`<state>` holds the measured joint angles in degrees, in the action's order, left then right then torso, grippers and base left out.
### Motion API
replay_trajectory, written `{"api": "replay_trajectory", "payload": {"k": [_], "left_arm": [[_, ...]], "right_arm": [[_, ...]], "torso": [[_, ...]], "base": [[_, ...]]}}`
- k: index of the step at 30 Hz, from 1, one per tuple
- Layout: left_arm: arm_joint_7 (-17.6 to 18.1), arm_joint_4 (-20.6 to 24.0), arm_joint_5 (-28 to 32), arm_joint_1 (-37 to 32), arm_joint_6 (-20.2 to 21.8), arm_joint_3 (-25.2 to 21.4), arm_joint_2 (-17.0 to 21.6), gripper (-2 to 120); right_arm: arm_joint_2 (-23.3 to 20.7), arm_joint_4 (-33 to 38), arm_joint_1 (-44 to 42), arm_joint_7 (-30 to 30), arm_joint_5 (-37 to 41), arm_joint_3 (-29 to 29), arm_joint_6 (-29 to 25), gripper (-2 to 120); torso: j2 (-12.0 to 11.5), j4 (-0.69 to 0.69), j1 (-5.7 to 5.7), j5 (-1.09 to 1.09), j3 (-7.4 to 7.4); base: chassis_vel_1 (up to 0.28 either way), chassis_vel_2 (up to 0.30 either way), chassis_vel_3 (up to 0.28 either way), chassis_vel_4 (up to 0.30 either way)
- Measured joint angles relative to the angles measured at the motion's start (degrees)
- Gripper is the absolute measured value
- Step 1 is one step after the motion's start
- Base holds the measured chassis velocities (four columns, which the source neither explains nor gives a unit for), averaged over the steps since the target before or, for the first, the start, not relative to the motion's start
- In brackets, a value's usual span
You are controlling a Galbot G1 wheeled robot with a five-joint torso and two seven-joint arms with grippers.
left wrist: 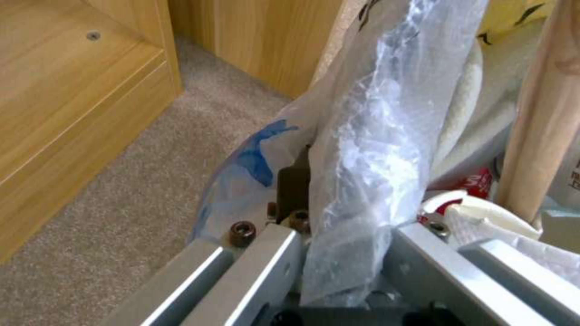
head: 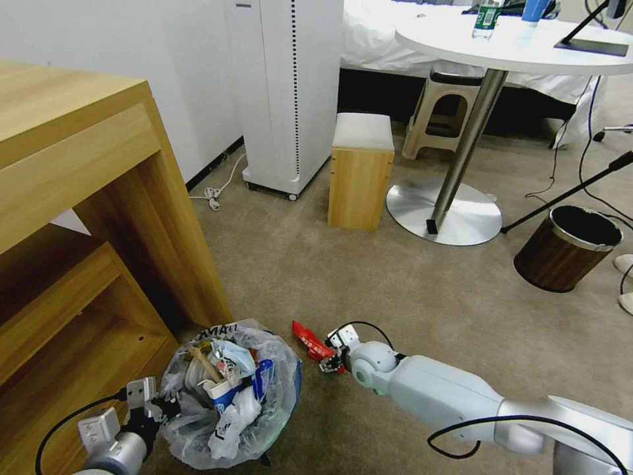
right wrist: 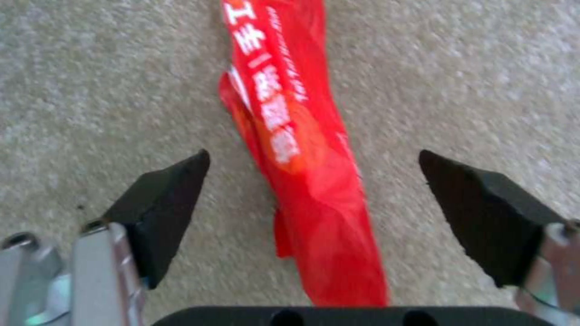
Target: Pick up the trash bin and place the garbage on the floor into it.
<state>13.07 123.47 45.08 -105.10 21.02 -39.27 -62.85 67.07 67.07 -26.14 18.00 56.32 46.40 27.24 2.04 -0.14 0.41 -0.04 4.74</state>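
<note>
The trash bin [head: 231, 396], lined with a crinkled clear bag and holding a paper cup [head: 223, 394], a wooden stick [head: 202, 362] and wrappers, is low at the front left. My left gripper [head: 155, 404] is shut on its left rim. In the left wrist view the bag [left wrist: 362, 149] is pinched inside the left gripper [left wrist: 356, 226]. One piece of garbage, a red wrapper [head: 308, 339], lies on the beige floor [head: 409, 290] just right of the bin. My right gripper [head: 333, 360] hovers over it. In the right wrist view the right gripper [right wrist: 314, 181] is open astride the wrapper [right wrist: 302, 158].
A wooden cabinet [head: 99, 218] stands close on the bin's left. Farther back are a white appliance [head: 290, 92], a wooden stool [head: 361, 171] and a round table's metal base [head: 445, 211]. A brown cylindrical bin [head: 567, 249] and cables sit at the right.
</note>
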Motion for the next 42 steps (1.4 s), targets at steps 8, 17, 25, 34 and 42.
{"api": "replay_trajectory", "payload": {"k": [8, 17, 25, 34, 42], "left_arm": [[0.0, 0.1, 0.1, 0.1, -0.1, 0.1, 0.2, 0], [0.0, -0.6, 0.2, 0.8, -0.1, 0.5, 0.3, 0], [0.0, -0.8, 0.3, 1.2, -0.2, 0.9, 0.4, 0], [0.0, -1.4, 0.5, 1.1, -0.3, 0.5, 0.8, 0], [0.0, -1.9, 0.6, 1.3, -0.3, 0.3, 1.1, 0]], "right_arm": [[2.1, -3.0, -0.2, -0.3, -1.8, 0.8, -1.5, 60], [1.7, -3.8, -1.1, -0.4, -3.4, 0.8, -2.5, 27], [1.3, -4.1, -1.7, -0.1, -4.1, 0.6, -3.6, 2], [-4.6, 3.0, -2.0, 1.1, -1.8, -3.0, -4.7, 1], [-11.1, 12.1, -1.8, -0.3, 0.0, -5.3, -11.1, 1]], "torso": [[0.0, 0.00, 0.00, 0.01, 0.00], [0.0, -0.01, 0.00, 0.01, 0.00], [0.0, -0.01, 0.00, 0.01, 0.00], [0.0, -0.01, 0.00, 0.00, 0.00], [0.0, -0.01, 0.00, 0.01, 0.00]], "base": [[0.000, 0.000, 0.000, 0.000], [0.000, 0.000, 0.000, 0.000], [0.000, 0.000, 0.000, 0.000], [0.000, 0.000, 0.000, 0.000], [0.000, 0.000, 0.000, 0.000]]}}
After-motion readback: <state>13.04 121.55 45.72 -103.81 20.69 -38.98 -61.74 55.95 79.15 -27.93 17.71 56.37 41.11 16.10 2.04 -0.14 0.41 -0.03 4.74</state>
